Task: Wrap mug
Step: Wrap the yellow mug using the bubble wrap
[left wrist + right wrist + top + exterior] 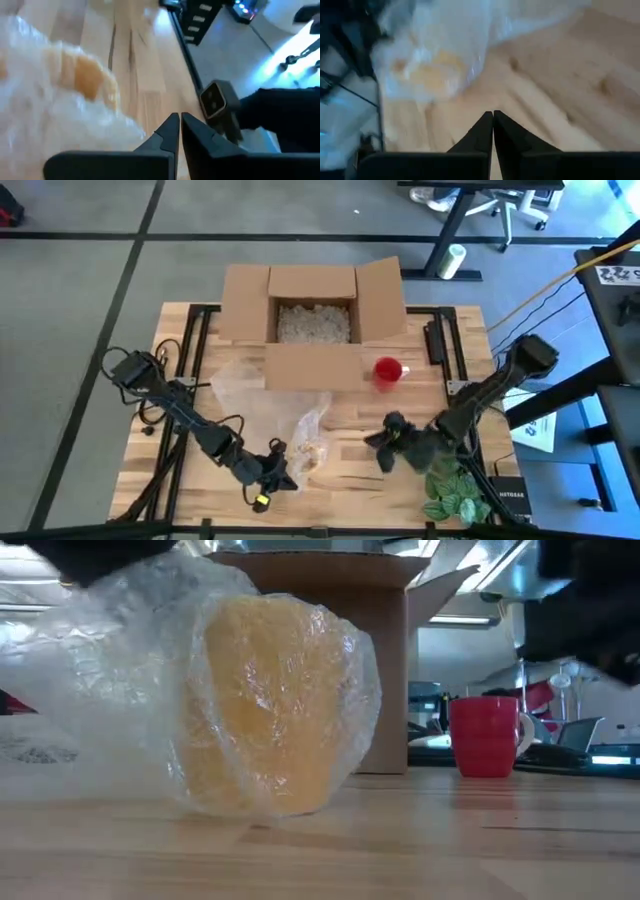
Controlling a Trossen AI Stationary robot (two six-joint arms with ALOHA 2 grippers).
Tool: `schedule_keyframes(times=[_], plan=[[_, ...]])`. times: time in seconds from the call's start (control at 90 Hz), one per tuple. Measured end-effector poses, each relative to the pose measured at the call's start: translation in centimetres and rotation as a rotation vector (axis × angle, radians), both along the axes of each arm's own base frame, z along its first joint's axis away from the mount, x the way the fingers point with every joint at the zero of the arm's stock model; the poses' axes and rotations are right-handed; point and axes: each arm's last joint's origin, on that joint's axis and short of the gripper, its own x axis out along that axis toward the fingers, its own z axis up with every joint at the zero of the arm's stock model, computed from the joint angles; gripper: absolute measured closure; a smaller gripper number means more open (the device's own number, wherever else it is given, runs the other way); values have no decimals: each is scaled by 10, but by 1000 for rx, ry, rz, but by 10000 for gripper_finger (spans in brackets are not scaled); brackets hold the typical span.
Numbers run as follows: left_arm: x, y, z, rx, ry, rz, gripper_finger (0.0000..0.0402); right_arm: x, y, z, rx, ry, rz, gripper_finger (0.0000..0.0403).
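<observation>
High view: a yellow mug (312,448) is seen swaddled in wrap (300,430) on the tabletop (350,480), between left gripper (272,470) and right gripper (392,442); a red mug (388,370) stands by the box (315,315).
Low view: the wrapped mug is seen lying on its side, film loose around it.
Left wrist view: fingers are pressed narrow, holding nothing, just beside the film.
Right wrist view: fingers are closed, empty, apart from the bundle.
Advice: loose film is best pinched at its edge and tucked, with the mug steadied.
</observation>
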Motion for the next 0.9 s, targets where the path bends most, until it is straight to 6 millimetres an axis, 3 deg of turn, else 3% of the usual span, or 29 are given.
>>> schedule_keyframes(times=[0.144, 0.389, 0.656, 0.9], plan=[[4, 7, -3, 22, 28, 26, 402, 16, -20, -11, -49, -85, 21, 403], [4, 18, -12, 51, 128, 78, 402, 61, -34, -29, -99, 10, 46, 403], [-1, 22, -20, 115, 208, 83, 402, 112, -20, -38, -88, 19, 146, 403], [-6, 28, -26, 207, 272, 109, 402, 127, 12, -35, -59, -6, 236, 403]])
